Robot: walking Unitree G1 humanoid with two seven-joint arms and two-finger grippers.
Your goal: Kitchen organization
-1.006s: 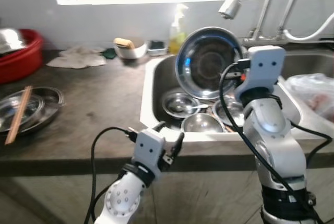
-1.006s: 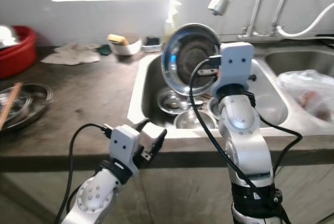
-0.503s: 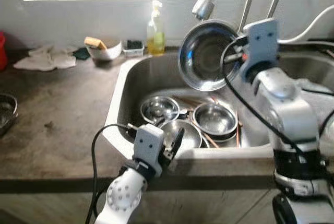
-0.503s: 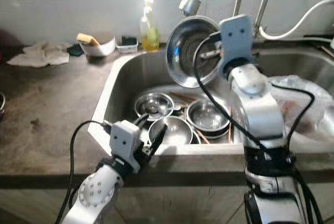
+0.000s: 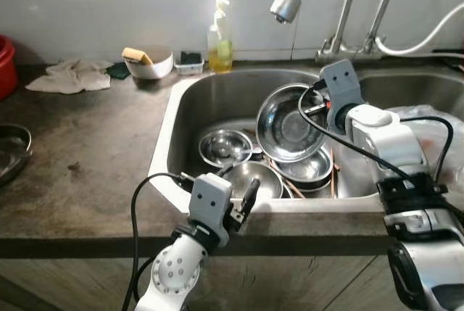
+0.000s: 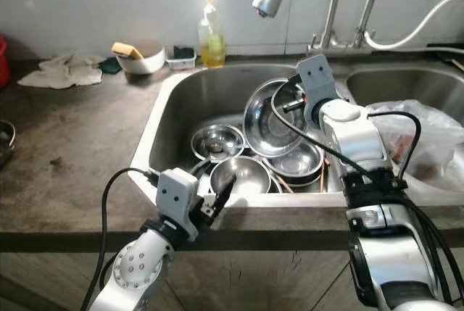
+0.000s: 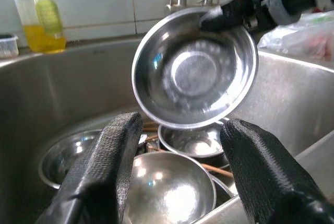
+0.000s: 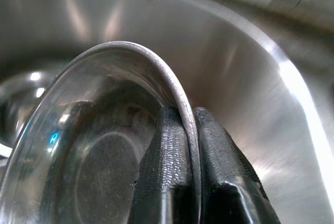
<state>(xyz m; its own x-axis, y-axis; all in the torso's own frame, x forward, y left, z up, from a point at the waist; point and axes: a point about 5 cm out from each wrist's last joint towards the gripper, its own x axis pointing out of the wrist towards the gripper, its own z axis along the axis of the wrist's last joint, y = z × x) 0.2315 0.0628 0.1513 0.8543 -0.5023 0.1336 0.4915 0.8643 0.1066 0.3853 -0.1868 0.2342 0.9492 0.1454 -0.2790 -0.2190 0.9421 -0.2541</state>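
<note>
My right gripper (image 5: 320, 109) is shut on the rim of a round steel bowl (image 5: 288, 124), pinching it between both fingers (image 8: 169, 145). The bowl hangs tilted on edge inside the left sink basin (image 5: 206, 97), just above a stack of steel bowls (image 5: 313, 169). Beside them lie a small bowl with a spoon (image 5: 226, 146) and another bowl (image 5: 255, 180) near the front wall. At the sink's front rim my left gripper (image 5: 238, 188) is open with nothing between its fingers (image 7: 107, 166), and it points at the held bowl (image 7: 195, 70).
A faucet sprayer (image 5: 286, 5) hangs over the basin. A soap bottle (image 5: 220, 32), a white bowl with a sponge (image 5: 147, 63) and a cloth (image 5: 72, 75) sit behind on the counter. A plastic bag (image 5: 428, 126) fills the right basin. A steel plate (image 5: 11, 153) lies at far left.
My right gripper has lowered the steel bowl from beside the faucet sprayer down into the basin, over the stacked bowls. The camera has shifted. The left gripper stays at the sink's rim.
</note>
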